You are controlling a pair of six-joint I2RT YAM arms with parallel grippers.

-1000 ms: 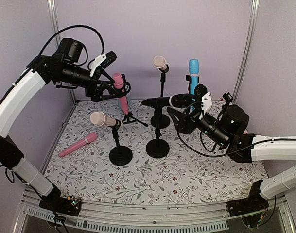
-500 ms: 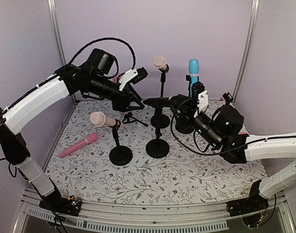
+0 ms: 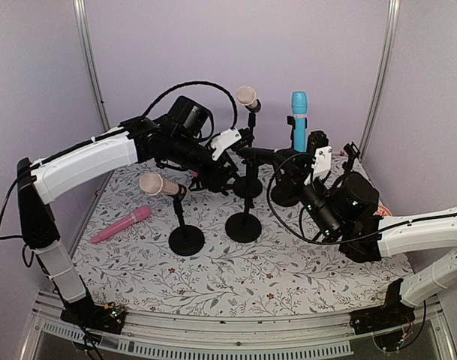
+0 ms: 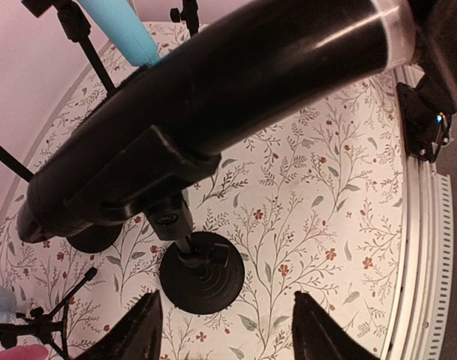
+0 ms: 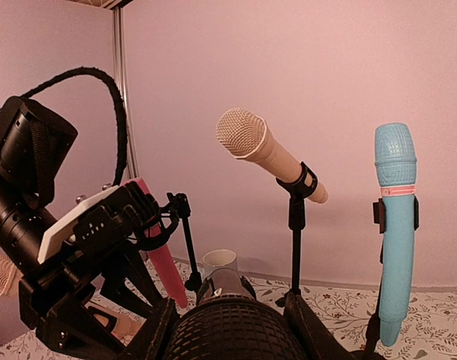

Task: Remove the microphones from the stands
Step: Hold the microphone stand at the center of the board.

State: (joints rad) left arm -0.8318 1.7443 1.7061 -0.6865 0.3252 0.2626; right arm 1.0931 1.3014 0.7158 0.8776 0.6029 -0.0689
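Note:
The black microphone (image 3: 262, 154) lies level in the clip of its round-based stand (image 3: 243, 227) at the table's middle. My right gripper (image 3: 294, 166) is shut on its grille head, which fills the bottom of the right wrist view (image 5: 228, 334) between both fingers. My left gripper (image 3: 230, 174) hangs at the stand's left side, just under the microphone's tail. In the left wrist view the microphone (image 4: 251, 82) crosses overhead, still in the clip. The left gripper (image 4: 232, 330) is open over the floral table, with the stand's base (image 4: 202, 274) just beyond its fingertips.
A beige microphone (image 3: 159, 184) sits on a short stand at front left. Another beige one (image 3: 247, 96) and a blue one (image 3: 299, 120) stand at the back. A pink microphone (image 3: 121, 224) lies on the table. A pink one on a tripod (image 5: 157, 255) and a white cup (image 5: 219, 262) are behind.
My left arm swung right from the pink tripod microphone to the black microphone's stand. My right gripper shut on the black microphone's head, and the microphone has shifted slightly right.

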